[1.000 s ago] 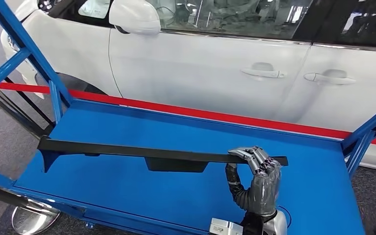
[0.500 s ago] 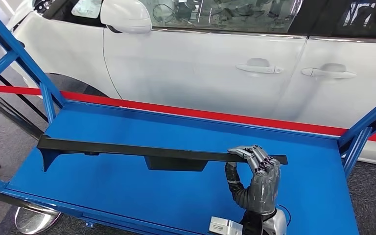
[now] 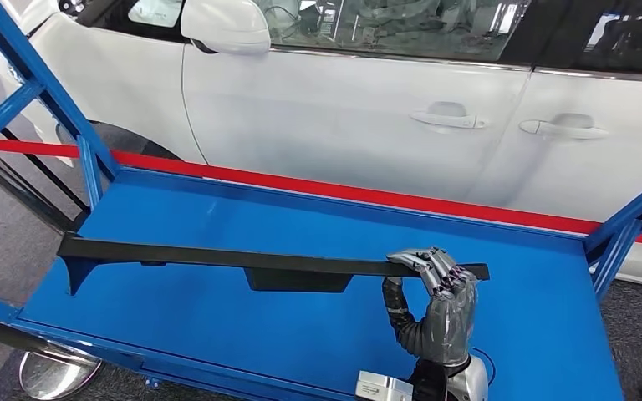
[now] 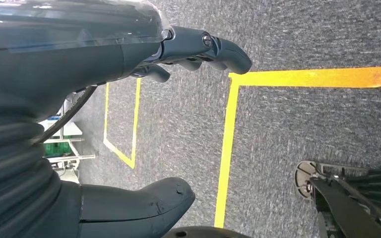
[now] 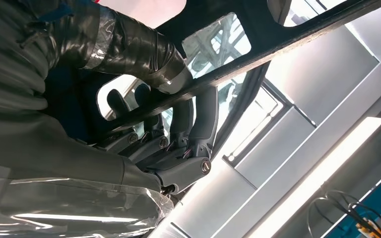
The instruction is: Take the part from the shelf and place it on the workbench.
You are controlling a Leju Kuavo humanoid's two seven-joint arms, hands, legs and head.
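Black part [image 3: 251, 261] spans above the blue table [image 3: 217, 334], its right end clamped in the right hand [image 3: 439, 305]. Left hand [image 4: 79, 124] hangs over the floor, fingers apart, holding nothing.

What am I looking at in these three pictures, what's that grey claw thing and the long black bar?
These come from cameras on a humanoid robot. The head view looks forward and down from its body. The grey claw is its right robot hand, which holds a long black part near one end, over a blue table. Whether the part touches the table I cannot tell. Behind stands a white car. The right wrist view sits close behind that robot hand, so it shows the fingers wrapped over the part from below. The left wrist view belongs to the other arm: the left robot hand is empty, fingers apart, above grey floor with yellow lines.
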